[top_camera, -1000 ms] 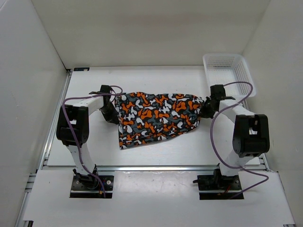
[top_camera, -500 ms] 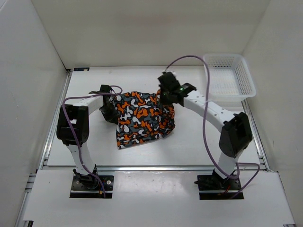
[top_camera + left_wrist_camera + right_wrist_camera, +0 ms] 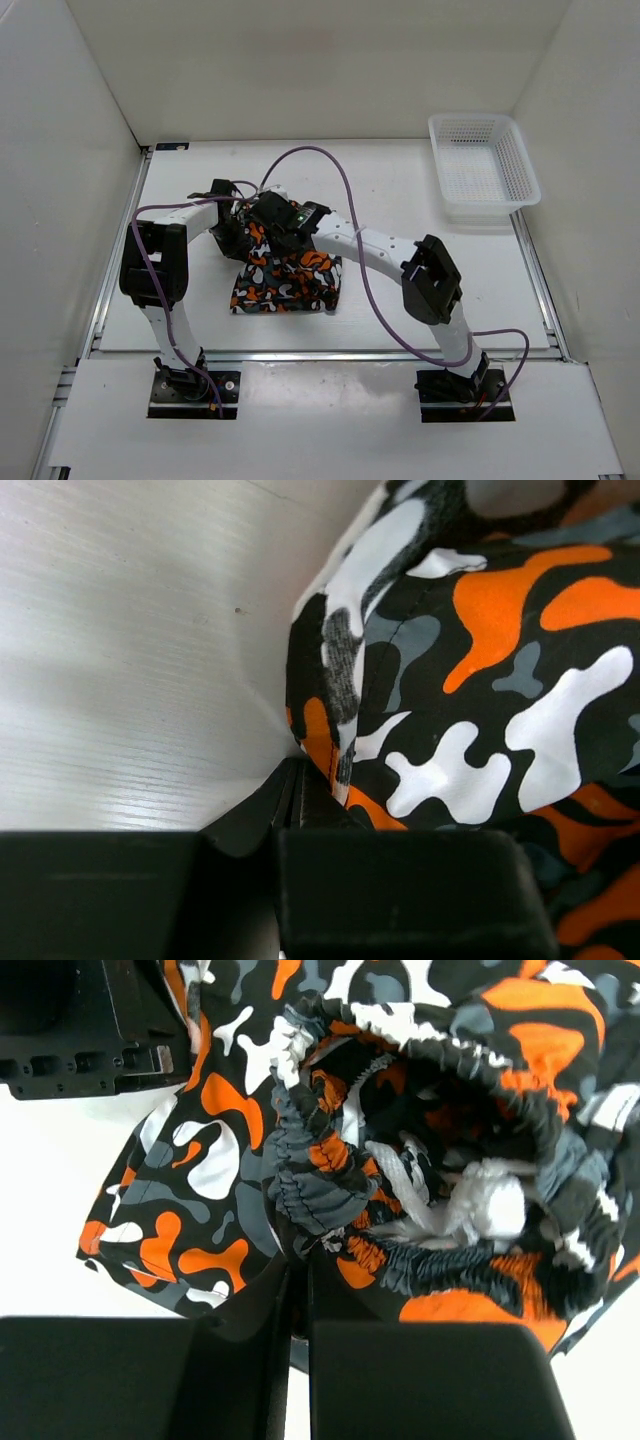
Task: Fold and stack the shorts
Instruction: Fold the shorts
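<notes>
The camouflage shorts [image 3: 285, 282] lie folded over on the table, left of centre. My left gripper [image 3: 236, 228] is shut on their left edge [image 3: 335, 770] at table level. My right gripper [image 3: 275, 222] has reached across to the left and is shut on the elastic waistband [image 3: 310, 1200], held over the folded fabric right beside the left gripper. The waistband and white drawstring [image 3: 480, 1205] bunch up in the right wrist view. The left gripper's body [image 3: 80, 1030] shows at the top left of that view.
A white mesh basket [image 3: 484, 168] stands at the back right corner. White walls close the table on three sides. The right arm [image 3: 380, 255] stretches across the table's middle, with its purple cable [image 3: 330, 185] looping above.
My right gripper has carried the shorts' right end from the far right across to the left, folding the fabric over onto itself. The left gripper has stayed in place.
</notes>
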